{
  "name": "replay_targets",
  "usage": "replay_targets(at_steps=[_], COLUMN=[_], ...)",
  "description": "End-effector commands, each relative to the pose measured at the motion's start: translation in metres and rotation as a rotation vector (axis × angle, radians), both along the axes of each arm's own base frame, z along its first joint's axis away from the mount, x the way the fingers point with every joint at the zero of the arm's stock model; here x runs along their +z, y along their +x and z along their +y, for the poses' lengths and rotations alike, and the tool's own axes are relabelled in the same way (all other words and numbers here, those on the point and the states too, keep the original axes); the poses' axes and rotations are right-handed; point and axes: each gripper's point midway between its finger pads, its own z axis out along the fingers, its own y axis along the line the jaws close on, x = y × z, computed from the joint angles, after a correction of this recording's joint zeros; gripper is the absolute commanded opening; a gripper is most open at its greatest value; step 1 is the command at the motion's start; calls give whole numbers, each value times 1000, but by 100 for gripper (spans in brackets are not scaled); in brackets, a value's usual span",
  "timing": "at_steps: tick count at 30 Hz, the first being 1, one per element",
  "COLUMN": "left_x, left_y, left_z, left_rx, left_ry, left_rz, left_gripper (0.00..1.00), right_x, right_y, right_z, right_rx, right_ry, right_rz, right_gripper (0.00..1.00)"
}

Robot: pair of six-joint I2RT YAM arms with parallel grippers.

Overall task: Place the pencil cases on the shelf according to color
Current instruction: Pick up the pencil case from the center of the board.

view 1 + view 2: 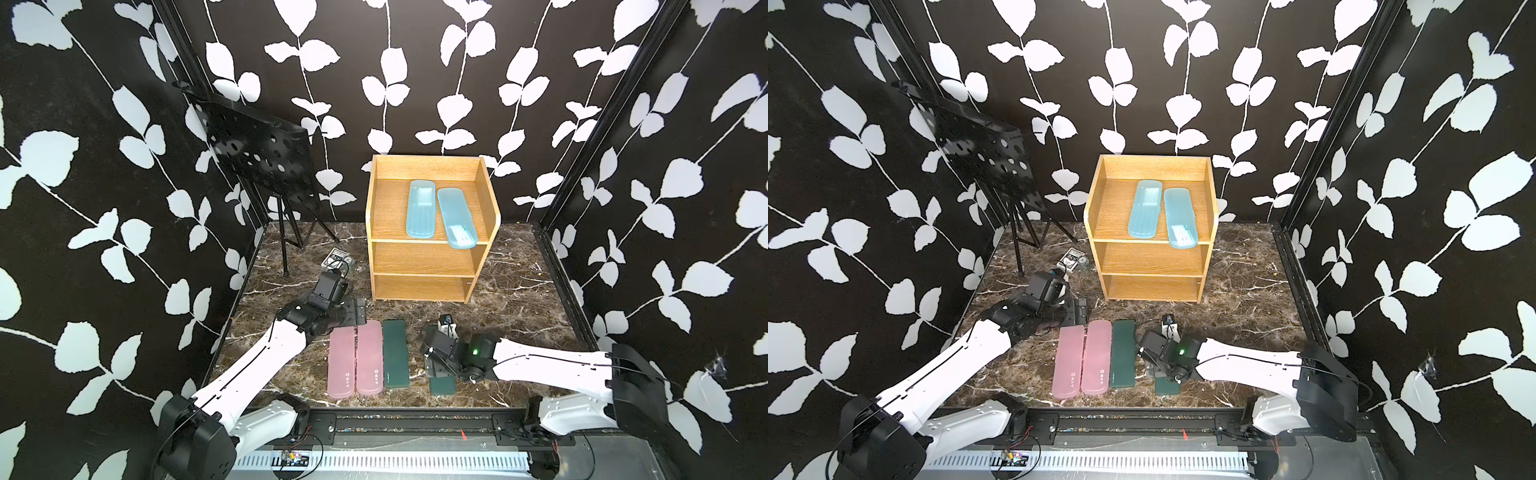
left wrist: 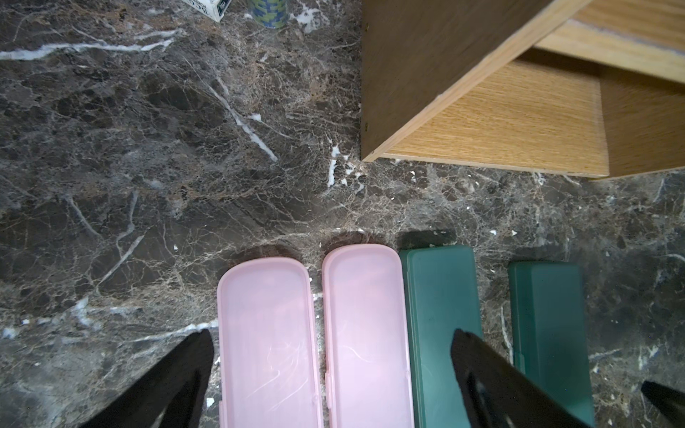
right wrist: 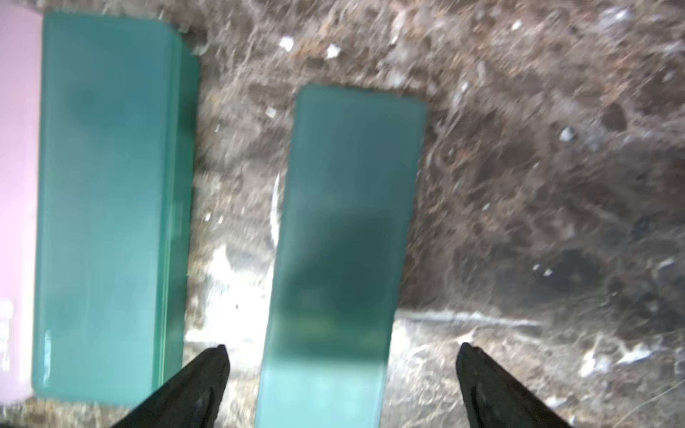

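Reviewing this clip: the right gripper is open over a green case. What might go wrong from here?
1. The right gripper straddles one green case. One of its fingers sits near the second green case and may nudge it while closing.
2. One blue case overhangs the front edge of the top tier of the shelf. A bump while loading the lower tiers could tip it off.

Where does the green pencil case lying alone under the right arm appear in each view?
Top view: lone green case, mostly under the right arm.
Top view: same case, only near end showing.
Left wrist: case past a gap from the row.
Right wrist: case framed by the open right pincer.
Shared landmark: second green case, beside the pink cases.
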Motion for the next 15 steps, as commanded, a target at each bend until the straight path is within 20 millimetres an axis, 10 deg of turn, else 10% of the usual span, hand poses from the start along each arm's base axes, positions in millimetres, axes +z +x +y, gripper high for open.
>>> replay_targets(at_steps=[1,6,15], left_x=[3,4,7], left_y=[1,0,-4], left_z=[0,-1,3], left_rx=[9,1,-3], left_ry=[-10,-14,3], left_rz=[-14,-11,-20], left_gripper=[99,99,99], right_x=[-21,-38,-56], right_y=[-14,-21,-25], right_z=[-5,11,-25], right_rx=[-36,-39,-184], right_ry=[-37,-74,-84], right_rz=[33,49,32], right_gripper=[99,99,100])
